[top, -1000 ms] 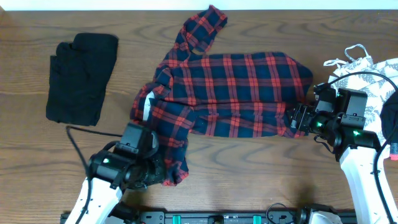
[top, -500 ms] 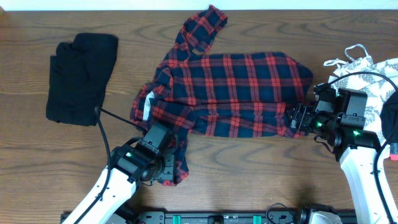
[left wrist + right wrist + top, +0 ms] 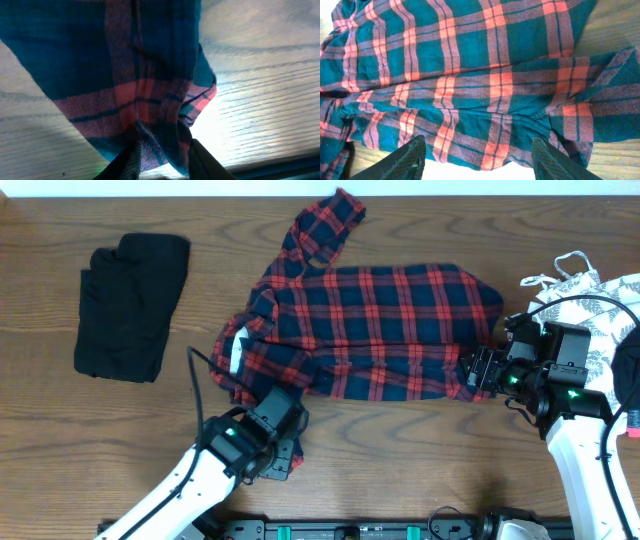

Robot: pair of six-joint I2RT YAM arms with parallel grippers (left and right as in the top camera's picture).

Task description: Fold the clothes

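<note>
Plaid shirt (image 3: 375, 330) is spread across the middle of the wooden surface (image 3: 420, 470), body lying sideways, one sleeve sticking up toward 12 o'clock and the other trailing down toward 7 o'clock. The white neck label shows at the shirt's 9 o'clock edge.

Left gripper (image 3: 164, 147) sits on the end of that lower sleeve. Its jaws are only a narrow way apart with a bunch of plaid cloth between them, and I honestly can't tell if they're pinching it or just sitting round it.

Right gripper (image 3: 477, 145) is at the shirt's 4 o'clock corner, jaws wide, hovering above the hem and not clamping anything.

Folded black garment (image 3: 130, 305) is off at 10 o'clock, well apart from the shirt. Leaf-print garment (image 3: 590, 305) is bunched at the 3 o'clock edge, just behind the right arm.
</note>
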